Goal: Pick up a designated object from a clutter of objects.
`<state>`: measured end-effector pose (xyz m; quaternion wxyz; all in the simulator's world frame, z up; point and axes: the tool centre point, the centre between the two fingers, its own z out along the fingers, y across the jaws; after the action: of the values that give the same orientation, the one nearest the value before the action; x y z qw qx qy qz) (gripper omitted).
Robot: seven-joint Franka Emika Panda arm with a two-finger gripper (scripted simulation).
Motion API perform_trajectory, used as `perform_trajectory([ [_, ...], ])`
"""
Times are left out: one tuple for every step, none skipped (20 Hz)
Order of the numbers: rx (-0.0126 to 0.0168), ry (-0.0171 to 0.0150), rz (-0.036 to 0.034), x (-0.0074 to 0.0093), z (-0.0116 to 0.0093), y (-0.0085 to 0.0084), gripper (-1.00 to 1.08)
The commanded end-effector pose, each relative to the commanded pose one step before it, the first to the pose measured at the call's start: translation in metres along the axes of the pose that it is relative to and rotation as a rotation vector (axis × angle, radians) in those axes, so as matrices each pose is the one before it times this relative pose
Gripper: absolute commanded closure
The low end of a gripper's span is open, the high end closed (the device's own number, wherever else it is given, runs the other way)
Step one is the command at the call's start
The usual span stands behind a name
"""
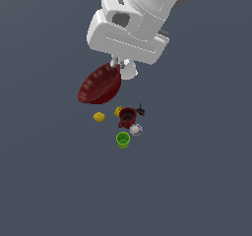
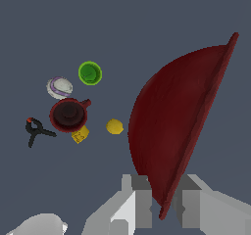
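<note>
So going from the exterior view's left: the red bowl (image 1: 100,84) hangs tilted above the floor, clear of everything else, because the gripper (image 1: 118,63) has it pinched by the rim only. The wrist view shows why it sits edge-on, with the rim wedged between the two fingers (image 2: 142,199), jaws clamped on that thin wall. Below and further right sits the rest of the clutter: lemon (image 1: 99,116), then the green cup (image 1: 123,140), the dark red mug (image 1: 128,117) with a small yellow piece (image 1: 118,111) touching it, the whitish ball (image 1: 136,129) beside it, and the black clamp-like piece (image 1: 141,111). Looks like the pick is basically done; a rim-only grip might let the bowl swing.
</note>
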<state>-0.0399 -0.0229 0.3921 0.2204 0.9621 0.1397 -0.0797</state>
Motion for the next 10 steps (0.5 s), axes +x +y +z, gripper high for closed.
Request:
perform_trajectory([
  [-0.0008,0.00149,-0.00041,-0.00768,-0.01053,0.02076,1.08],
  [-0.00067,0.00015,-0.00001,-0.00225,-0.00336,0.00652,1.08],
  [0.0,0.0,0.0,-0.00196,-0.00276,0.00614,1.08],
  [-0.00067,0.00015,-0.00001,-0.00177,-0.00276,0.00521,1.08],
  [0.0,0.0,0.0,-0.00146,-0.00215,0.00482,1.08],
  [0.0,0.0,0.0,-0.0012,-0.00184,0.00416,1.08],
  [-0.00067,0.00018,-0.00006,-0.00099,-0.00184,0.0032,1.08],
  [0.0,0.0,0.0,-0.00066,-0.00122,0.00283,1.08],
  [0.0,0.0,0.0,-0.00038,-0.00091,0.00216,1.08],
  [0.0,0.0,0.0,-0.00011,-0.0006,0.0015,1.08],
])
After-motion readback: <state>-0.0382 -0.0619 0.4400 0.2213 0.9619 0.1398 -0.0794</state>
